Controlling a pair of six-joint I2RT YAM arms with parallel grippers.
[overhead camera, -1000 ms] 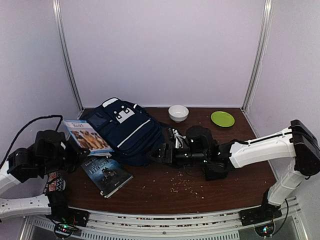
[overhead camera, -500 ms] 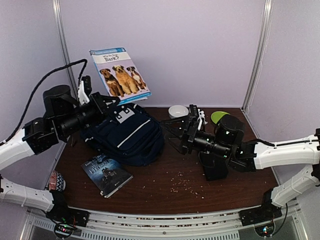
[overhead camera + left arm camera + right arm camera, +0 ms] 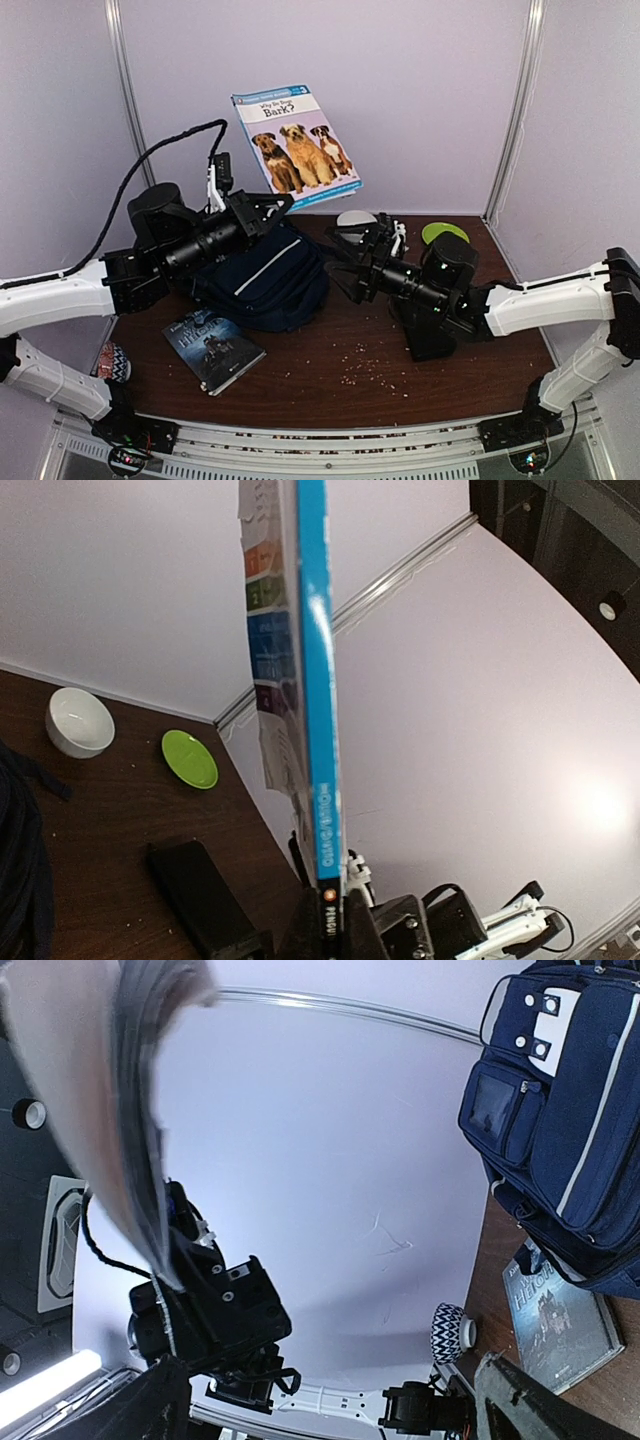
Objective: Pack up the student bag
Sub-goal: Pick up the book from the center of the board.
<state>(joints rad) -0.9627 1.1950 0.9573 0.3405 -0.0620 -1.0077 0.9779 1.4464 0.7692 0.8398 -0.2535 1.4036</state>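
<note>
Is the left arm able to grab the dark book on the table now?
Probably not yet: the left gripper is shut on the dog book, held up in the air. The dark book itself lies uncovered near the student bag.

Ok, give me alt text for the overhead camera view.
The left gripper holds a thin paperback book with three dogs on its cover up above the large navy-blue fabric backpack. The right gripper, open, hovers beside it over the dark wooden table.
</note>
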